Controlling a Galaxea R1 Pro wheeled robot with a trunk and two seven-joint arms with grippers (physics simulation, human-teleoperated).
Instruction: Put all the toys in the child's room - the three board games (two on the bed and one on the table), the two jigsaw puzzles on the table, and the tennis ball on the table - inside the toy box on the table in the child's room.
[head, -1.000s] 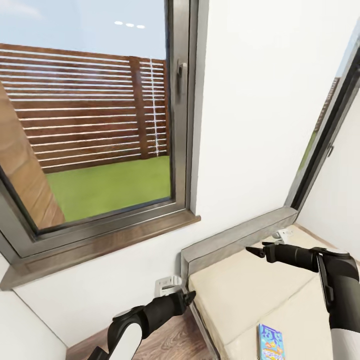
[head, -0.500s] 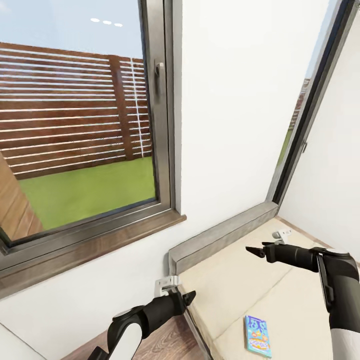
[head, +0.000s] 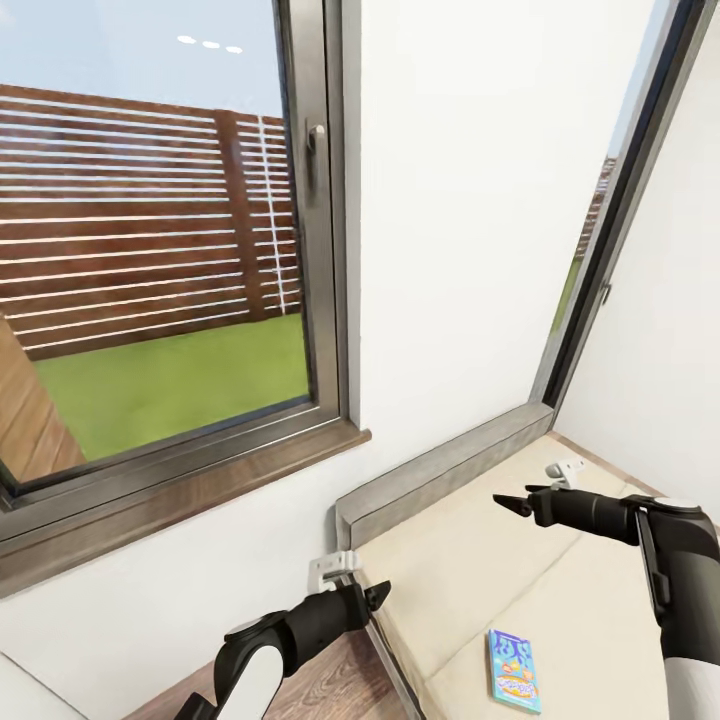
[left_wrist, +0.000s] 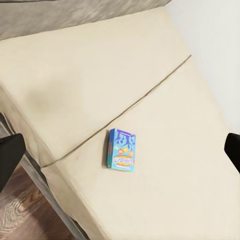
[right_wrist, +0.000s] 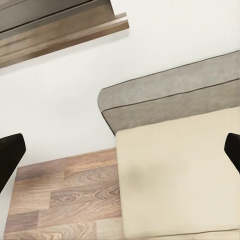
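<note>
A teal-blue board game lies flat on the cream mattress of the bed; the left wrist view has it near the seam between two cushions. My left gripper hangs open over the floor beside the bed's corner, its dark fingertips wide apart at the edges of its wrist view. My right gripper is open above the mattress near the headboard, holding nothing, and its fingertips are spread wide too. The table, toy box, jigsaw puzzles and tennis ball are out of view.
A grey upholstered headboard stands against the white wall under a large dark-framed window with a brown sill. A second window runs along the right wall. Wood-plank floor lies left of the bed.
The camera has swung right, so the window and bed slid left in the picture and more of the board game shows. Both arms keep the same pose.
</note>
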